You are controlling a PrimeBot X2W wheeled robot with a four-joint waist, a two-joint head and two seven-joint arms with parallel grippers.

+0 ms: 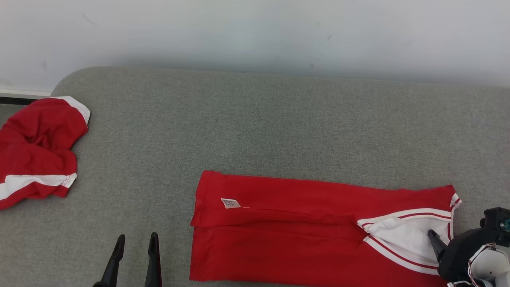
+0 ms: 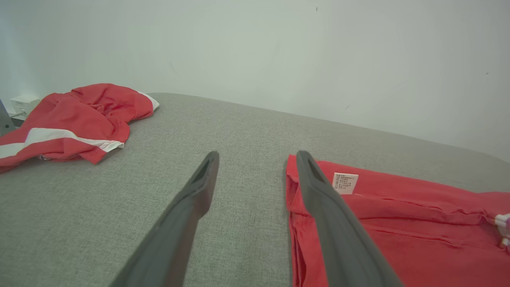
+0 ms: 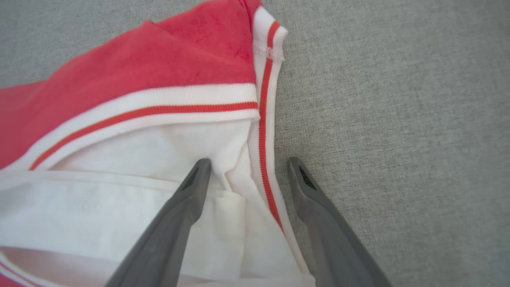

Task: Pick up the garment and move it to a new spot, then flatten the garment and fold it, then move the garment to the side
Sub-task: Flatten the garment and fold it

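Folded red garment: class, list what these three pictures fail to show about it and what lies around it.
- Label: print too small, head and left wrist views.
- Folded garment: near edge cut off by the head view's bottom edge.
- Crumpled garment: cut off by the head view's left edge.
- Collar: partly hidden by right gripper, head view.

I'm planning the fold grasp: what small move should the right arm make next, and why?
Probably close the right gripper: its jaws stand open astride the striped edge of the red garment, one finger on the white lining, the other over the grey surface. Closing should pinch that edge for folding.
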